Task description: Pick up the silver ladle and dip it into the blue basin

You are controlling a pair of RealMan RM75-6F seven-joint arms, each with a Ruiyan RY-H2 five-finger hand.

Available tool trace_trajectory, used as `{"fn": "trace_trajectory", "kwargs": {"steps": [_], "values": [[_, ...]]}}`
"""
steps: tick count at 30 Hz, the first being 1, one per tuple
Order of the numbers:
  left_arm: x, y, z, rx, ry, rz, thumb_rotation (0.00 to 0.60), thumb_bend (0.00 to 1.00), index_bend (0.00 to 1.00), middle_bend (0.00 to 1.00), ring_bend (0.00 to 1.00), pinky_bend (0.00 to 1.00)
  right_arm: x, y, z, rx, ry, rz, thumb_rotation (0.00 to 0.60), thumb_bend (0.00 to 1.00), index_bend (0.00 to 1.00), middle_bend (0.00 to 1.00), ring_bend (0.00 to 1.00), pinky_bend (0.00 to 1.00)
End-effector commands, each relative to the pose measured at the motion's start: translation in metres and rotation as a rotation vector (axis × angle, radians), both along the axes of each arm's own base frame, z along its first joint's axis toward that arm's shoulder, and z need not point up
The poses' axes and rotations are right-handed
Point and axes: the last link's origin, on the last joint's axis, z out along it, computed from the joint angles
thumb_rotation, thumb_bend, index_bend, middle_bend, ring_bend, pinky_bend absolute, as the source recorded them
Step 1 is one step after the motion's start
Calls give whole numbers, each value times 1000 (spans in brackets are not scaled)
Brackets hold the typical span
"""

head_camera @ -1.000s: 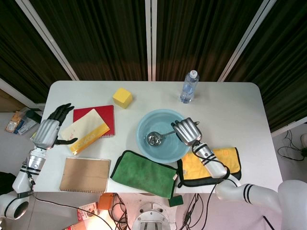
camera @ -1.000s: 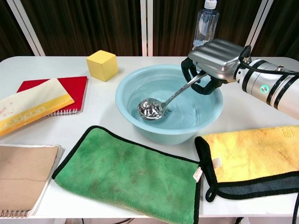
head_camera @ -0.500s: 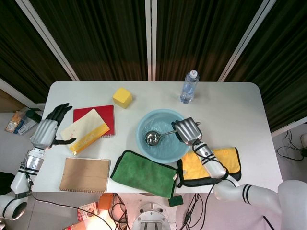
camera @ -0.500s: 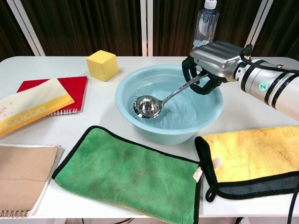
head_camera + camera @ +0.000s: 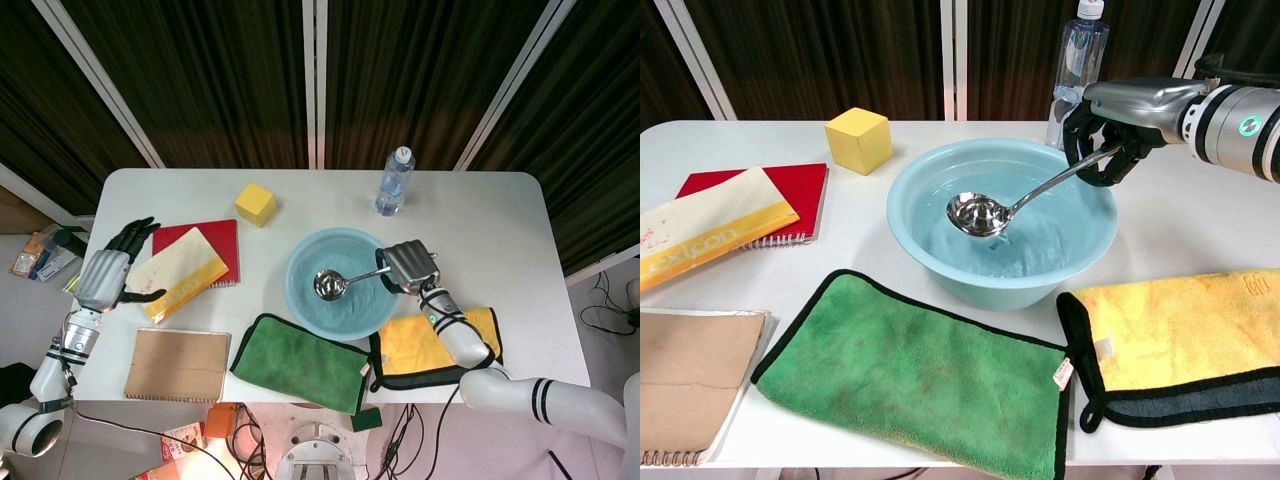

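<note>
Chest view: the silver ladle (image 5: 980, 213) is held by its handle in the right robot hand (image 5: 1118, 118), its bowl over water in the blue basin (image 5: 930, 255); in the head view the left robot hand (image 5: 108, 277) is spread open over the left edge of the worktop (image 5: 480, 215).

The ladle (image 5: 1015, 206) is silver and shiny, with a round bowl and a long thin curved handle. Its bowl sits inside the basin (image 5: 930, 262), over the water near the middle, while the handle slants up and to the right past the basin's far right rim. The basin is pale blue, round and deep, upright on the table, holding clear water that ripples. In the head view the ladle (image 5: 340, 281) lies across the basin (image 5: 300, 300).
</note>
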Motion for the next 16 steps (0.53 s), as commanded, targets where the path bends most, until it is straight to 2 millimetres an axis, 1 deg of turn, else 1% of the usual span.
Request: {"fn": "trace_trajectory", "kwargs": {"steps": [1, 10, 16], "values": [[2, 0, 0, -2, 0, -1, 600, 42, 85, 30, 19, 174, 4, 1, 6, 16, -10, -17, 600, 706, 933, 542, 836, 910], [11, -2, 3, 3, 3, -12, 600, 44, 85, 30, 19, 175, 18, 4, 32, 1, 12, 2, 600, 707, 937, 542, 836, 910], [14, -1, 6, 10, 4, -13, 600, 43, 85, 30, 19, 174, 27, 5, 48, -17, 29, 16, 600, 705, 937, 544, 836, 910]]}}
